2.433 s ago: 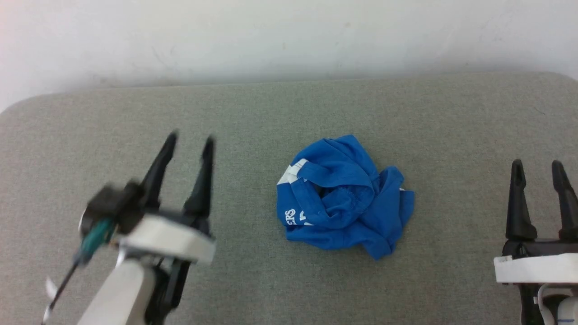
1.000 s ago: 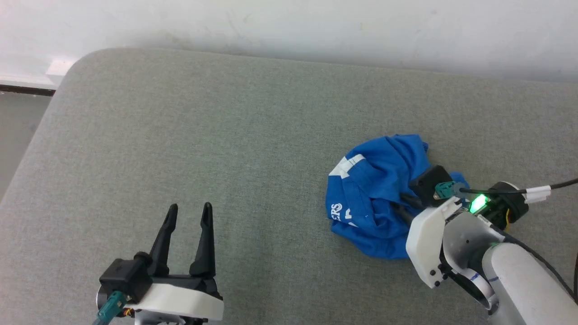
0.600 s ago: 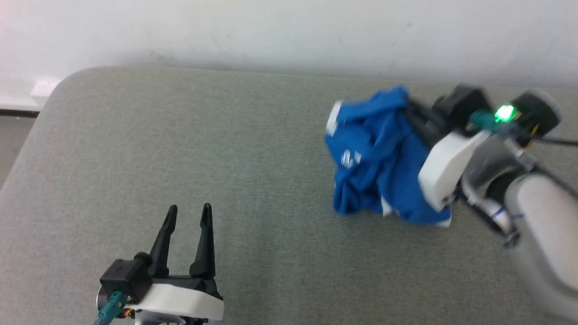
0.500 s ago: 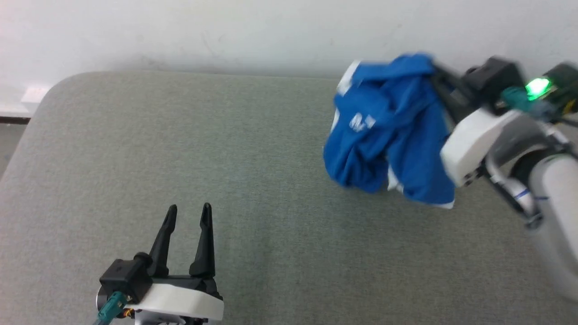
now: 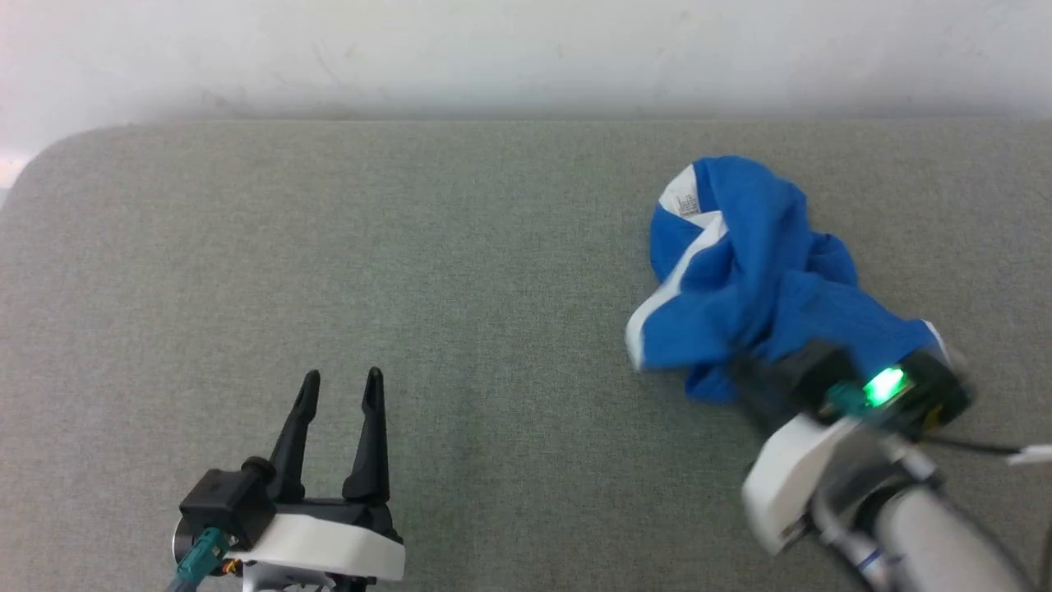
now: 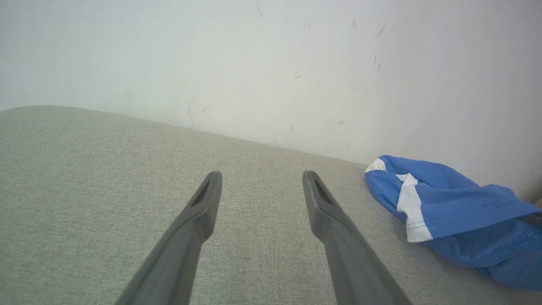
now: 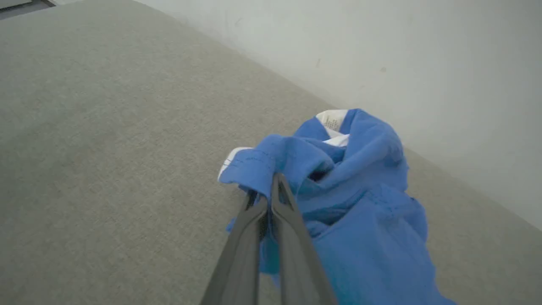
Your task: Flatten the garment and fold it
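Pale scuffed wall (image 5: 526, 49) at the back, grey cloth-covered surface (image 5: 370, 247) running right up to it, far-left corner rounded. Blue shorts (image 5: 740, 271) bunched in a heap on the right side, near the wall, with a white stripe and a white label (image 5: 682, 197) facing up. Label print is too small to read. Right gripper (image 7: 269, 190) is pinched tight on a blue fold at the heap's near edge. From above its fingertips are buried in cloth, its arm is blurred and cut off at the corner, and a green light (image 5: 883, 385) glows on the wrist. Left gripper (image 5: 341, 378) sits near left, fingers spread, holding nothing, well apart from the shorts.
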Tool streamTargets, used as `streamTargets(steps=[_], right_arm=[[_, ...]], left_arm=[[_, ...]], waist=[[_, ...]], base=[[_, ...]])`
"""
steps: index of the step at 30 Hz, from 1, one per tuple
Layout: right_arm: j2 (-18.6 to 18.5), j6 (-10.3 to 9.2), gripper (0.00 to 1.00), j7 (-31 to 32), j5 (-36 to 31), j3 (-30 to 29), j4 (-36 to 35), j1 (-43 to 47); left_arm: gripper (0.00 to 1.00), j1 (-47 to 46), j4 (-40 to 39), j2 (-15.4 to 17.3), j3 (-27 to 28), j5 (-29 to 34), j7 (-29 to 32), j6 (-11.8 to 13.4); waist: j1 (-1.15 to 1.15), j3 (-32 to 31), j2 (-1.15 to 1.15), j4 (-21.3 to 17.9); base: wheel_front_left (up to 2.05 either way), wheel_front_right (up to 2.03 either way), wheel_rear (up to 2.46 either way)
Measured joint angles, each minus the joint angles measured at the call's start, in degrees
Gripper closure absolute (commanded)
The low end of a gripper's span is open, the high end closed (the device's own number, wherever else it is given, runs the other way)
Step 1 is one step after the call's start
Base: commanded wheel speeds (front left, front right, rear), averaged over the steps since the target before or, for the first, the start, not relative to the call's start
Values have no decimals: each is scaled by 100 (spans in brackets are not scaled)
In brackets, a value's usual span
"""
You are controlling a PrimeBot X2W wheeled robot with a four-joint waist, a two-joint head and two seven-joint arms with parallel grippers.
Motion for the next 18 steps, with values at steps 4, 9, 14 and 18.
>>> streamTargets(steps=[4,9,14,18], right_arm=[[208,0,100,364,605,909,89,365],[-160,0,0,1673,1617,1352,-51,461],[-316,0,0,1933,1909,916,-825,137],[-175,0,0,1826,1703,102,-1277,-58]], left_arm=[[0,-105,38,1,-34,0,0,-42],[0,-157,97,1,-57,-1,0,-45],[0,-152,121,0,-62,-5,0,-45],[0,-152,118,1,-93,-49,0,-43]], waist=[[0,127,0,-28],[0,132,0,-25],[0,54,0,26],[0,21,0,109]], base=[[0,0,0],[0,0,0],[0,0,0],[0,0,0]])
